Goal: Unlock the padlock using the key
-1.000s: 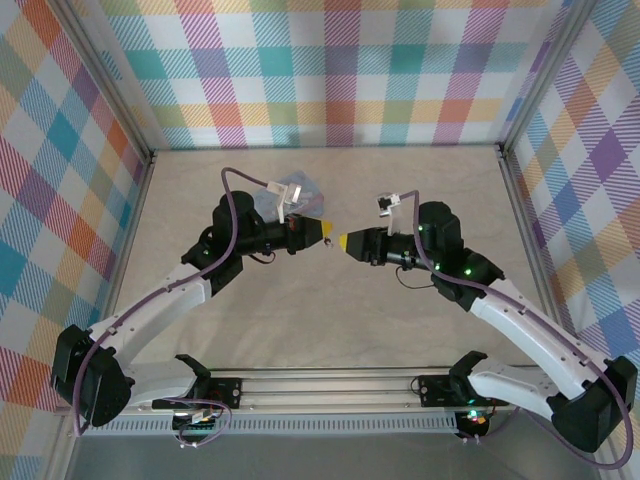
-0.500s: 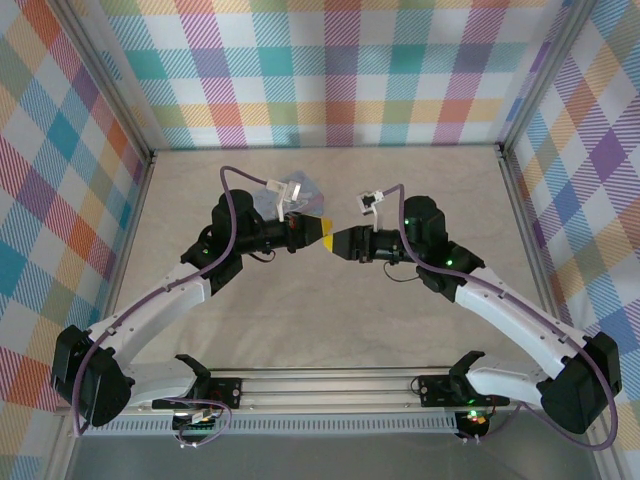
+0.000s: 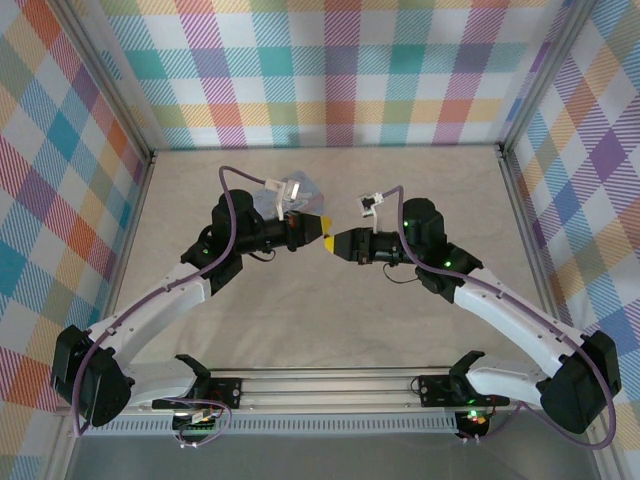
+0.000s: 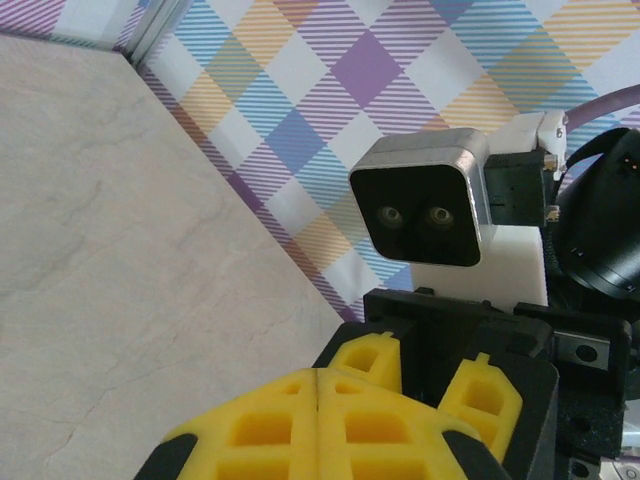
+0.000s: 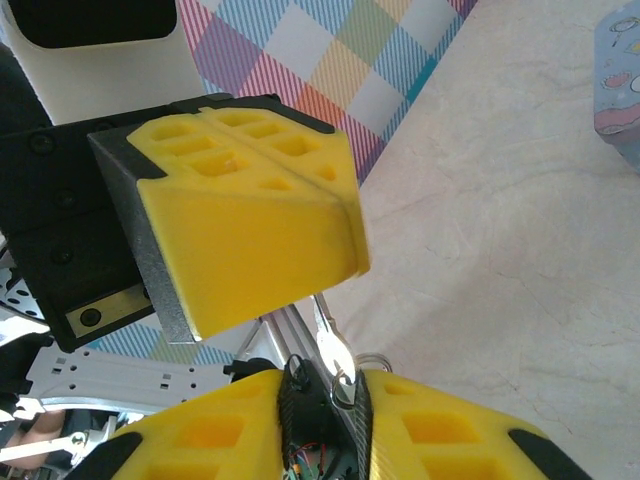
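My right gripper (image 3: 337,243) (image 5: 335,385) is part open around a thin metal key (image 5: 332,352) with a small ring. The key sticks out from between the yellow fingers, and its other end is held by the left gripper's yellow fingers (image 5: 250,230). My left gripper (image 3: 322,232) (image 4: 318,378) is shut, its pads pressed flat together along one seam. The two grippers meet tip to tip above the middle of the table. The left wrist view looks straight at the right wrist's camera (image 4: 425,205). The padlock is hidden.
A pale blue tin (image 3: 292,190) (image 5: 620,80) with a cartoon picture lies behind the left wrist. The marbled tabletop (image 3: 330,320) is enclosed by plaid walls (image 3: 330,80) at the back and both sides.
The right gripper has moved left towards the key until its tip meets the left gripper's tip. The left arm has barely moved.
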`<state>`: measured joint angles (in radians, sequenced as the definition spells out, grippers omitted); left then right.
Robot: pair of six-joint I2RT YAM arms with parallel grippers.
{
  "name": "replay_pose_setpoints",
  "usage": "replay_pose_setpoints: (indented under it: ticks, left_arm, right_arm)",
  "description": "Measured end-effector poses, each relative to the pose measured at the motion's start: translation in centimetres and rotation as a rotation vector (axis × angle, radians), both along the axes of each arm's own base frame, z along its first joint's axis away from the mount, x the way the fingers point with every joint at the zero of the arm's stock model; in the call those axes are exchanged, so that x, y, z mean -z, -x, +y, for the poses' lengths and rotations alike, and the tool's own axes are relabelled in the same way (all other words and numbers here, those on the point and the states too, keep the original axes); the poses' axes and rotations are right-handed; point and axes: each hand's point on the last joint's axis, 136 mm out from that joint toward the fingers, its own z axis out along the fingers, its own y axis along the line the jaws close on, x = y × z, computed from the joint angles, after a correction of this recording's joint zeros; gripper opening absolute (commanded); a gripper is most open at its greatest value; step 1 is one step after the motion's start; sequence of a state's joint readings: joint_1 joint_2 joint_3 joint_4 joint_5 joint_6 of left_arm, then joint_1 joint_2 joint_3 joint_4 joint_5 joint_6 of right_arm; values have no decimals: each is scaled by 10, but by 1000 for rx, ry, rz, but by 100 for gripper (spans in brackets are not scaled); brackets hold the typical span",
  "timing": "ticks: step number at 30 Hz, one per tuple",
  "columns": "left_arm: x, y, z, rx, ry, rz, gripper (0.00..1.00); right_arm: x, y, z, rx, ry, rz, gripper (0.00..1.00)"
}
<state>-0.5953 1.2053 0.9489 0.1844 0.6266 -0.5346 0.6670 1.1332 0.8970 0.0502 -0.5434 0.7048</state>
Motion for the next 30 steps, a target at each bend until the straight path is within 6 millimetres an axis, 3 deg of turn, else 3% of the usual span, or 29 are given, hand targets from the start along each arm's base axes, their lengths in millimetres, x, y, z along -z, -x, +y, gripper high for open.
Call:
replay_pose_setpoints:
  ticks: [8,14,30]
  left_arm:
    - [0,-1,0,-10,5,12,0]
    - [0,-1,0,-11,7,19,0]
    - [0,-2,0,-13,6,20,0]
  right_arm:
    - [2,-1,0,7,0,17,14]
    - [1,-1,0,9,-4,19,23]
    - [6,-7,5,8,-4,21,23]
